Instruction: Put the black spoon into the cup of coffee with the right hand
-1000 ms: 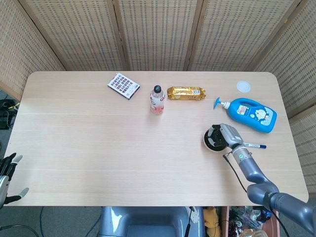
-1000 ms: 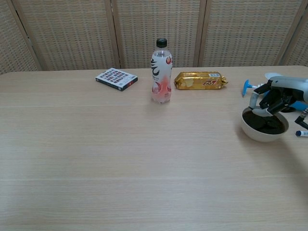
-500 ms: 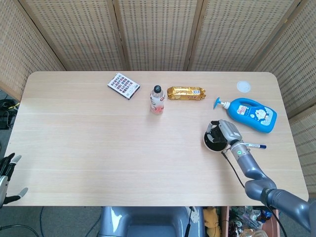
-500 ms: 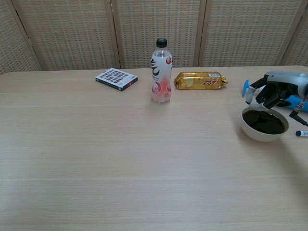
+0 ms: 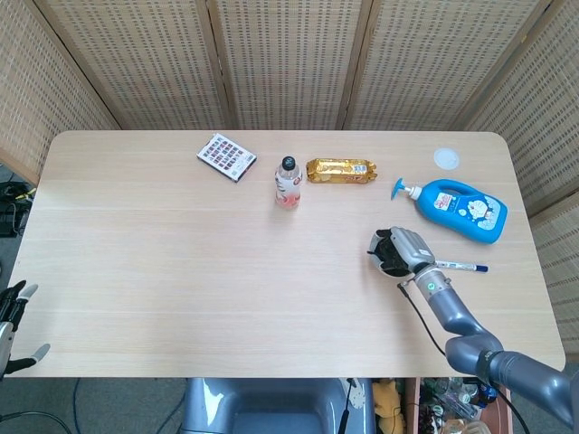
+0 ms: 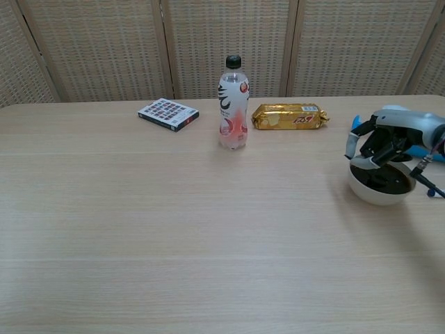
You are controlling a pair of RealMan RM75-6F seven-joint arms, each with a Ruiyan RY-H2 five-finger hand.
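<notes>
Tabletop [image 5: 181,271] light wood. Left robot hand [image 5: 13,318] at near left edge, off the tabletop, fingers apart, holding nothing. Right robot hand [image 6: 379,142] over the cup [image 6: 380,183] near right side, fingers curled down above the dark coffee; cannot tell whether it grips anything. White cup mostly hidden under this hand in head view [image 5: 387,253]. Black spoon not made out in either view, maybe hidden by the hand. Pen [image 5: 463,267] lies just right of the cup. Blue pump bottle [image 5: 461,209] behind, on its side. Further back, mid-tabletop: drink bottle [image 6: 233,104] upright, black cap; gold snack pack [image 6: 289,116] just right of it; card box [image 6: 168,113] to the left. White disc [image 5: 445,159] at far right corner.
</notes>
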